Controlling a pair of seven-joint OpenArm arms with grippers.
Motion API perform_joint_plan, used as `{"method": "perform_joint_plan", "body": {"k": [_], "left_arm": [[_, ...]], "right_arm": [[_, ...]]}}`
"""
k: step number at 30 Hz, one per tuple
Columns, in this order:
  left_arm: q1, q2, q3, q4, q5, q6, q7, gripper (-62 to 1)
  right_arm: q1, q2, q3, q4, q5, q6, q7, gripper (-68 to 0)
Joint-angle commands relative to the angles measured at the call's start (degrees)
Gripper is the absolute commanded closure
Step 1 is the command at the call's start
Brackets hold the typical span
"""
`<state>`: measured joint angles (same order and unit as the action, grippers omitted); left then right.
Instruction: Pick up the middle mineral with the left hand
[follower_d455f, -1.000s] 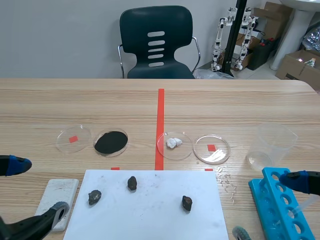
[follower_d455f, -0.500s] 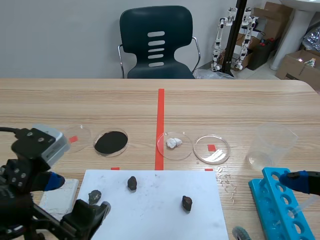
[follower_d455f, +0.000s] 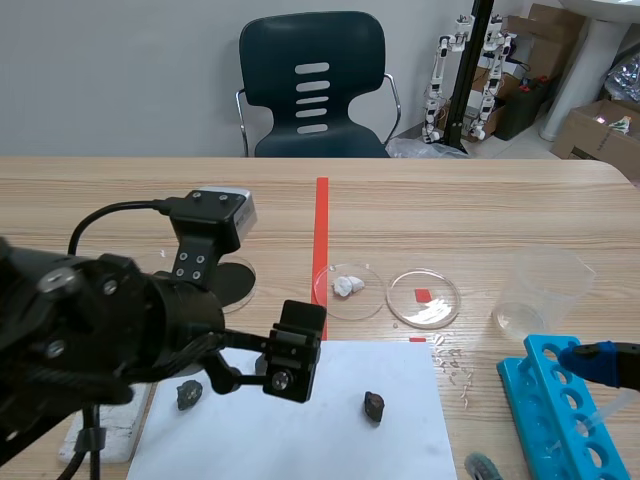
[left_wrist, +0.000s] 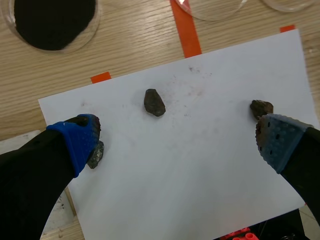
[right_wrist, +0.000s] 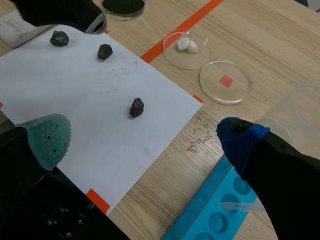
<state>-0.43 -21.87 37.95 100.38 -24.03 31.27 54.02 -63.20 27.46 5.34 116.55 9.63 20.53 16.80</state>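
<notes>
Three dark minerals lie on a white paper sheet (left_wrist: 200, 165). The middle mineral (left_wrist: 154, 102) rests on the sheet ahead of my left gripper (left_wrist: 177, 137), which hovers above it, open, with nothing between its blue pads. The left mineral (left_wrist: 95, 154) peeks out beside one finger and the right mineral (left_wrist: 261, 107) sits by the other. In the scene view my left arm (follower_d455f: 150, 320) hides the middle mineral; the left mineral (follower_d455f: 188, 394) and right mineral (follower_d455f: 373, 405) show. My right gripper (right_wrist: 145, 137) is open to the right of the sheet, well back from the middle mineral (right_wrist: 104, 51).
Beyond the sheet stand a dish of black powder (left_wrist: 52, 22), a dish with white chunks (follower_d455f: 348, 288) and an empty dish (follower_d455f: 424, 298). A clear beaker (follower_d455f: 545, 290) and a blue tube rack (follower_d455f: 560, 410) are at the right. A white block (follower_d455f: 105, 425) lies left of the sheet.
My left arm has come from the lower left corner and swung right over the sheet, now covering the middle mineral in the scene view. The right arm and the minerals have not moved.
</notes>
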Motion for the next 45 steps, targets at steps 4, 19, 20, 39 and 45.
{"method": "perform_joint_plan", "body": {"k": [4, 19, 20, 39, 45], "left_arm": [[-6.3, 4.0, 1.4, -7.7, 0.2, 2.8, 3.3, -62.3], [-17.0, 14.9, 1.9, -27.7, 3.0, 5.1, 9.9, -62.3], [-17.3, 15.4, 1.9, -28.7, 3.8, 5.1, 9.9, -62.3], [-17.7, 18.3, 2.0, -38.2, 5.4, 5.1, 8.8, -62.3], [-17.7, 18.3, 2.0, -38.2, 5.4, 5.1, 8.4, -62.3]], "right_arm": [[0.3, 0.3, 0.2, 0.7, 0.6, -0.2, 1.1, -61.0], [0.3, 0.3, 0.2, 0.7, 0.6, -0.2, 1.1, -61.0], [0.3, 0.3, 0.2, 0.7, 0.6, -0.2, 1.1, -61.0], [0.3, 0.3, 0.2, 0.7, 0.6, -0.2, 1.1, -61.0], [0.3, 0.3, 0.2, 0.7, 0.6, -0.2, 1.1, -61.0]]}}
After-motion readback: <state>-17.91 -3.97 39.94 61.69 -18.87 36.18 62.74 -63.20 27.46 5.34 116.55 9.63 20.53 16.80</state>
